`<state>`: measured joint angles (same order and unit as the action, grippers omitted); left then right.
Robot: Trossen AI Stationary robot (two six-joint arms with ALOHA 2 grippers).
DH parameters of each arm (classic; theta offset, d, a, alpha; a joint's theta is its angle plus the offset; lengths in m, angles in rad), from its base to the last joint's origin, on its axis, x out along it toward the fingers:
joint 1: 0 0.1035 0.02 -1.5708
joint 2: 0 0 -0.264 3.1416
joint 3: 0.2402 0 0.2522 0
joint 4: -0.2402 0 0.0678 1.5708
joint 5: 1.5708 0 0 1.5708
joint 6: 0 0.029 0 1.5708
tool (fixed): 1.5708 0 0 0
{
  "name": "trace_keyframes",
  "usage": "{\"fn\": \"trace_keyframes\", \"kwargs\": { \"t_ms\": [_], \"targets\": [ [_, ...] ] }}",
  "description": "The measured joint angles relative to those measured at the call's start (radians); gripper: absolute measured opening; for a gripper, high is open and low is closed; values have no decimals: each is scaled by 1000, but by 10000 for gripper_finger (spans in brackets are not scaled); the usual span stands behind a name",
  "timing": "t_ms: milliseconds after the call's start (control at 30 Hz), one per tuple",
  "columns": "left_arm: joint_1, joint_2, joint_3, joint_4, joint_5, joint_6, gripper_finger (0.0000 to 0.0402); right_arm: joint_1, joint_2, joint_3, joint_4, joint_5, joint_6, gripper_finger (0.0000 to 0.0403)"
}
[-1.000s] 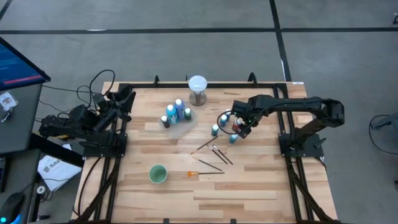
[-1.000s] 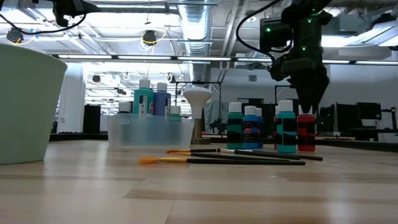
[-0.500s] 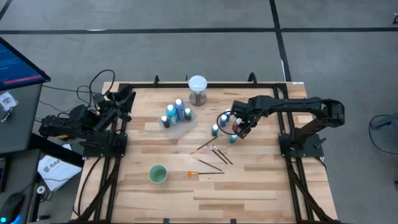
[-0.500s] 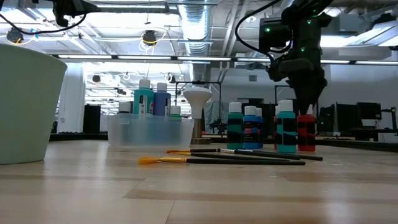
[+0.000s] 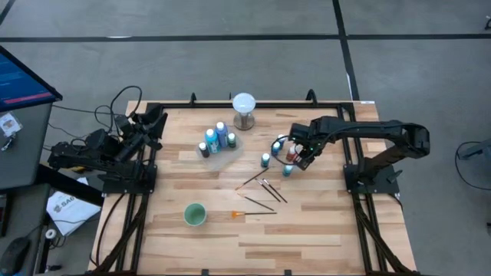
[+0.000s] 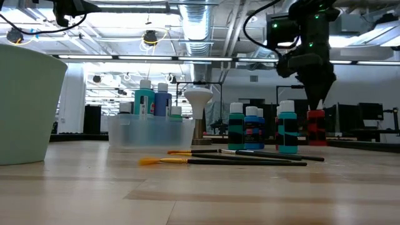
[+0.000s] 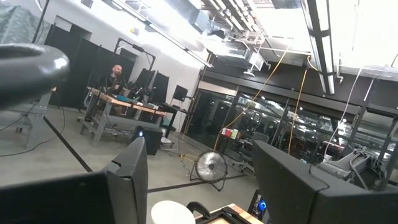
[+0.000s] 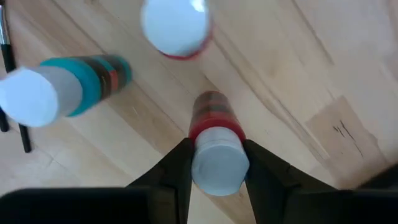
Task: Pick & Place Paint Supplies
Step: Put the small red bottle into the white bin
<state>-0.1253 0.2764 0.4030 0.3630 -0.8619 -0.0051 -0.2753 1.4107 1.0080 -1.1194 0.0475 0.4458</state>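
My right gripper (image 8: 216, 174) is shut on a red paint bottle (image 8: 211, 118), just right of the table's middle (image 5: 298, 157). A second red bottle (image 8: 174, 28) and a teal bottle (image 8: 62, 84) stand beside it on the wood. More teal and blue bottles (image 6: 253, 128) stand nearby on their bases. Several bottles stand in a clear tray (image 5: 217, 142). Thin dark brushes (image 5: 261, 188), one orange-tipped (image 5: 236, 214), lie flat on the table. My left gripper (image 5: 156, 121) waits open at the table's left edge. My right gripper pinches the red bottle's white cap (image 8: 216, 163) between its two fingers (image 8: 177, 171), coming from above and pointing down. The bottle hangs upright below the fingers. In the low view its base (image 6: 317, 142) sits a little higher than the bases of the neighbouring bottles.
A white globe on a grey stand (image 5: 244, 107) is near the far edge. A pale green cup (image 5: 194, 215) stands toward the near left. Bare wood lies along the near edge and the right side. A person sits far off in the room (image 7: 115, 78).
My right gripper has risen and shifted slightly toward the table's right edge, taking the red bottle with it. The bottle has come up off the wood and stayed upright. The other bottles have not moved.
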Motion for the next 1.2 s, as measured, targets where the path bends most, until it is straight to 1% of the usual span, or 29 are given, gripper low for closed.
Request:
{"fn": "trace_keyframes", "kwargs": {
  "t_ms": [100, 200, 333, 500, 700, 900, 1200],
  "targets": [
    [0, 0, 0, 0, 0, 0, 199, -25, -52, 3, -26, 5, 23, 108],
    [0, 0, 0, 0, 0, 0, 199, -52, -95, 39, -68, 7, 34, 108],
    [0, 0, 0, 0, 0, 0, 199, -78, -126, 123, -122, 42, 46, 108],
    [0, 0, 0, -3, 0, 0, 199, -94, -125, 268, -193, 86, 54, 108],
    [0, 0, 0, -4, 0, 0, 199, -82, -50, 459, -230, 93, 71, 108],
    [0, 0, 0, -4, -1, -2, 199, -35, 81, 638, -223, 112, 29, 108],
    [0, 0, 0, -8, -1, -2, 199, 42, 317, 855, -95, 108, -64, 108]
  ]
}}
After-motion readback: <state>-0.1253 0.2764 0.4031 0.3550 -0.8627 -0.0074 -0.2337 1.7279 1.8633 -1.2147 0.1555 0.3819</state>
